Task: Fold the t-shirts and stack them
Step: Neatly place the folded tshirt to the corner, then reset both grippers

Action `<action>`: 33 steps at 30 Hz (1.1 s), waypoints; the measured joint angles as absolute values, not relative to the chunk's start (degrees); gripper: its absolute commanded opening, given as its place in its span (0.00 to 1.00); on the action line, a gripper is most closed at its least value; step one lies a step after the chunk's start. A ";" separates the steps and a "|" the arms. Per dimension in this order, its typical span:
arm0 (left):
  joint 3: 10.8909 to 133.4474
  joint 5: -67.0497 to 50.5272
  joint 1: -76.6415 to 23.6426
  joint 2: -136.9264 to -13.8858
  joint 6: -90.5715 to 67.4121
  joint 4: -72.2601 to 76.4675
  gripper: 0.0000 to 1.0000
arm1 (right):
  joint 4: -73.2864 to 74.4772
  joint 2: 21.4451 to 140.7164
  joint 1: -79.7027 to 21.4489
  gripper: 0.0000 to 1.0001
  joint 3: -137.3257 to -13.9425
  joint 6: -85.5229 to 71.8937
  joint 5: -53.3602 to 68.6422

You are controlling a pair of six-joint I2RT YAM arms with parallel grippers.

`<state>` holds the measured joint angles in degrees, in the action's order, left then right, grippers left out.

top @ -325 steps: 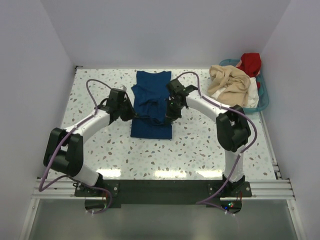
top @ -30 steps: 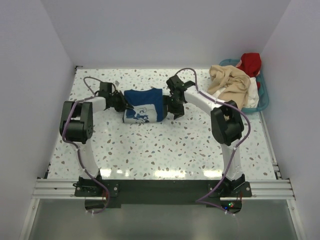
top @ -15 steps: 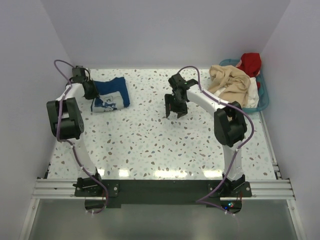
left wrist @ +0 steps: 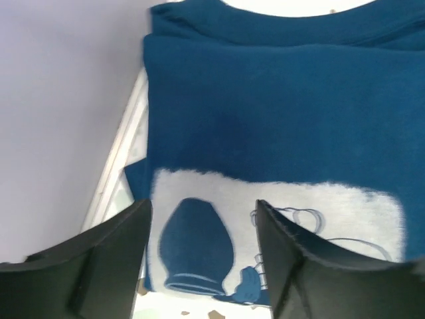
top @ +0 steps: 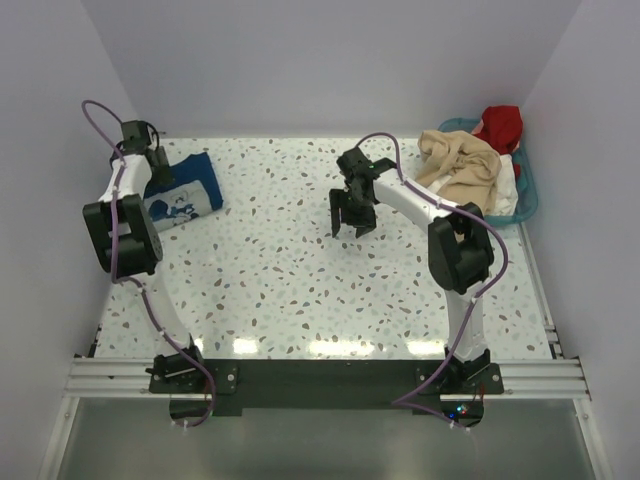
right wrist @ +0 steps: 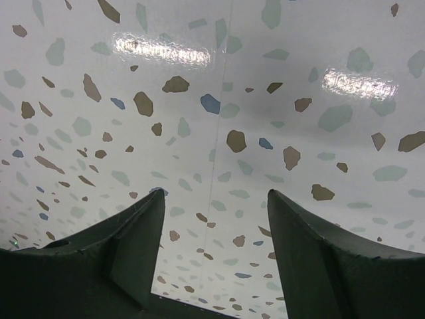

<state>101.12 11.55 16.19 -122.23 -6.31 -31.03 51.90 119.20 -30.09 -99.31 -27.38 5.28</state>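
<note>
The navy shirt [top: 183,195] lies folded flat at the far left corner of the table [top: 300,290], print up; the left gripper [left wrist: 202,207] hangs by its far left edge, jaws spread wide with nothing between them, the cloth lying loose below; the right gripper [right wrist: 216,196] is just as wide and empty over bare table, left of the basket [top: 527,195]; that basket sits at the far right corner, with the tan shirt [top: 460,165] heaped over its near rim and the red shirt [top: 500,125] and white shirt [top: 505,190] behind and under it; all should be light, limp and prone to sag or unfold; I would pinch the tan one at a raised fold on top, lifting slowly lest it drag the others out; the folded one is best left alone, or gripped through every layer at a folded edge
</note>
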 measured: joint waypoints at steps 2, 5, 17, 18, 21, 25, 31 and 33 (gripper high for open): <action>101.03 13.61 16.23 -121.86 -6.63 -31.66 0.78 | 51.90 119.17 -30.09 0.67 -99.31 -27.35 5.26; 99.57 15.92 16.19 -119.68 -7.60 -32.32 0.92 | 51.66 118.61 -30.06 0.67 -99.02 -27.38 4.82; 84.66 12.75 6.66 -98.21 -12.97 -29.95 0.95 | 47.62 108.66 -30.04 0.67 -90.89 -27.46 2.55; 82.52 11.81 4.60 -96.86 -13.91 -29.32 0.95 | 47.05 107.77 -30.04 0.67 -89.60 -27.53 2.28; 74.22 10.00 -3.09 -92.31 -16.91 -26.57 0.96 | 45.01 105.58 -30.04 0.67 -86.30 -27.68 1.41; 63.59 8.97 -14.24 -86.04 -22.11 -22.59 0.97 | 42.48 101.97 -30.04 0.67 -82.04 -27.92 -0.71; 53.10 9.67 -24.27 -76.84 -29.69 -18.76 0.98 | 38.26 96.84 -30.04 0.67 -76.97 -28.14 -3.51; 50.70 9.80 -25.41 -74.24 -31.70 -18.20 0.98 | 36.82 94.94 -30.04 0.67 -74.94 -28.32 -4.10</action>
<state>50.70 9.80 -25.41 -74.24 -31.70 -18.20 36.82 94.94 -30.04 -74.94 -28.32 -4.10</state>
